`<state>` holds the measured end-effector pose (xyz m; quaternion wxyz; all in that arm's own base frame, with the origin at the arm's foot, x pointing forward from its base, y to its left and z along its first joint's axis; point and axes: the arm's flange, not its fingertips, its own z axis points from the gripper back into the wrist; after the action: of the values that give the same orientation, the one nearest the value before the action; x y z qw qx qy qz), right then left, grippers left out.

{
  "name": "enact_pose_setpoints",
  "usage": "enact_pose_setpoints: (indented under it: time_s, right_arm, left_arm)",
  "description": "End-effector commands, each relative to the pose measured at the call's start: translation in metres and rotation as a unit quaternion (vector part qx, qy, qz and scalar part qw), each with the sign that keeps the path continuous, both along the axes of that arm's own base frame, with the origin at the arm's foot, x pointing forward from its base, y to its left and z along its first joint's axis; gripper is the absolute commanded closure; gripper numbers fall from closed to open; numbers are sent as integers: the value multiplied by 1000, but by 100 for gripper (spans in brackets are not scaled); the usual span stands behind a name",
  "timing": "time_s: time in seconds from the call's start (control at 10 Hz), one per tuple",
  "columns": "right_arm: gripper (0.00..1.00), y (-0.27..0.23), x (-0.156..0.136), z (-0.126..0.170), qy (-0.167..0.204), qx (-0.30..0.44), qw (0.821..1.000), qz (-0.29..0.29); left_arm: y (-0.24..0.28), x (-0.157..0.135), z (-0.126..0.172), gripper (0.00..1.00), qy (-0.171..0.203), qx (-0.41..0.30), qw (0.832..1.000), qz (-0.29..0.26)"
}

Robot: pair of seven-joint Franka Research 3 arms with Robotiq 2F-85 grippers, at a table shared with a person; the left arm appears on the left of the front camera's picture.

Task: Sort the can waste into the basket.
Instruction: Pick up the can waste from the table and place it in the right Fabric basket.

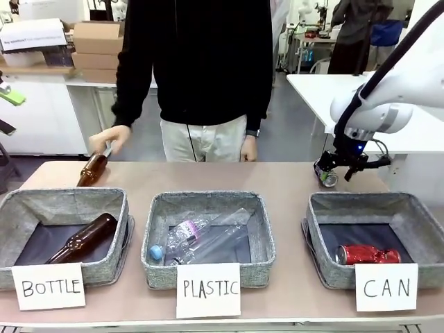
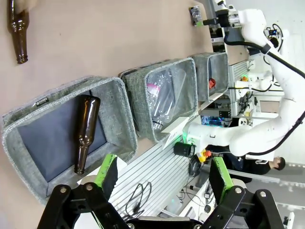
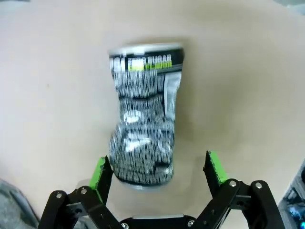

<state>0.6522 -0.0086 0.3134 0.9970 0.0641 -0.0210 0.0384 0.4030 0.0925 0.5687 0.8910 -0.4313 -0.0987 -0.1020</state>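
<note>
A dented silver can (image 3: 145, 114) with dark print lies on the table behind the CAN basket (image 1: 326, 267); the front view shows this silver can (image 1: 326, 176) too. My right gripper (image 3: 159, 172) hangs just over it, open, with the can's lower end between the green pads. A shiny red can (image 1: 368, 254) lies inside the CAN basket. My left gripper (image 2: 164, 175) is open and holds nothing, raised over the left end of the table. The left wrist view shows the silver can (image 2: 195, 15) far off, under the right gripper (image 2: 208, 21).
A person's hand holds a brown bottle (image 1: 92, 169) on the table behind the BOTTLE basket (image 1: 111, 267), which holds another brown bottle (image 1: 83, 238). The PLASTIC basket (image 1: 156, 270) in the middle holds clear plastic bottles (image 1: 208, 239).
</note>
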Motion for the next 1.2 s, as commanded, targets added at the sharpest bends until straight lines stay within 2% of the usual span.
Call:
enact_pose_setpoints:
  time_s: [0.0,0.5,0.6,0.7,0.8,0.9,1.0,1.1]
  right_arm:
    - [0,12,10,-8,-25,-6,999,-27]
    - [0,12,16,-15,-31,-25,998,-43]
    - [60,13,16,-14,-28,-17,999,-43]
    - [60,13,17,-14,-27,-16,999,-42]
    - [100,14,18,-15,-24,-18,999,-40]
    - [65,15,18,-15,-24,-20,999,-41]
    - [100,14,17,-13,-24,-23,998,-44]
    - [100,13,17,-13,-22,-22,999,-44]
  left_arm:
    - [0,-2,1,0,0,2,1000,0]
    - [0,-2,1,0,0,2,1000,0]
    - [0,-2,1,0,0,2,1000,0]
    - [0,-2,1,0,0,2,1000,0]
    - [0,-2,1,0,0,2,1000,0]
    - [0,-2,1,0,0,2,1000,0]
    - [0,-2,1,0,0,2,1000,0]
    - [0,-2,1,0,0,2,1000,0]
